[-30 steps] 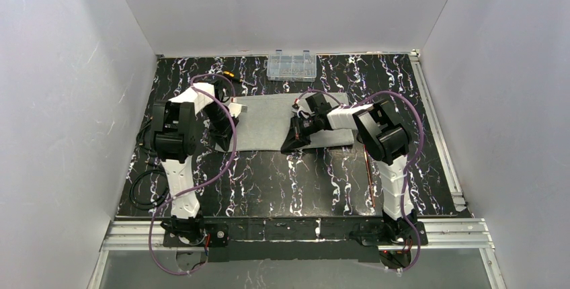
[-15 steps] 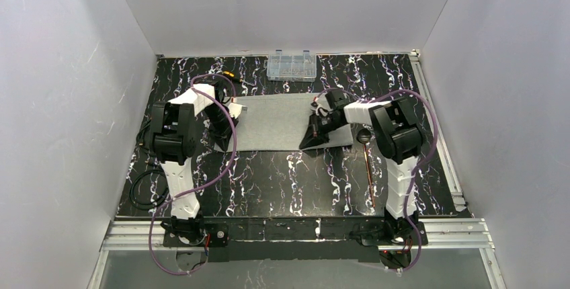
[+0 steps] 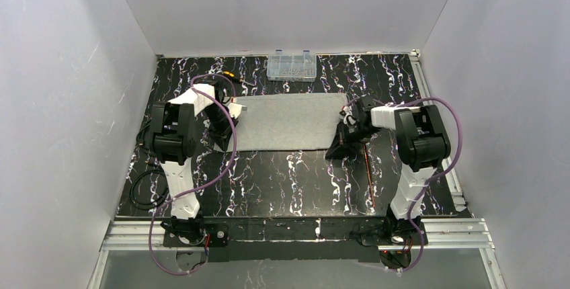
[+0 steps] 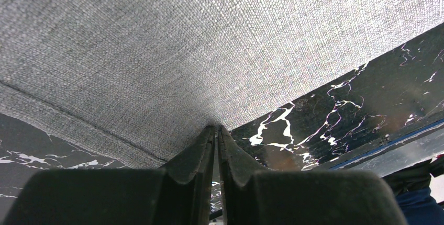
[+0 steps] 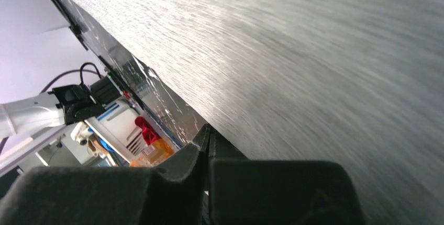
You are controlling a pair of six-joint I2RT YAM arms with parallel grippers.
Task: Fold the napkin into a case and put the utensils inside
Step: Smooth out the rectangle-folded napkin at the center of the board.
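Black marbled table (image 3: 289,181), white walls (image 3: 289,7), grey napkin (image 3: 286,122) flat

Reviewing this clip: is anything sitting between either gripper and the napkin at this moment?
Nothing visible does. The left gripper has its jaws closed on the napkin at its left edge, and the right gripper has its jaws closed against the cloth at its near right edge. No object lies on the cloth between them.
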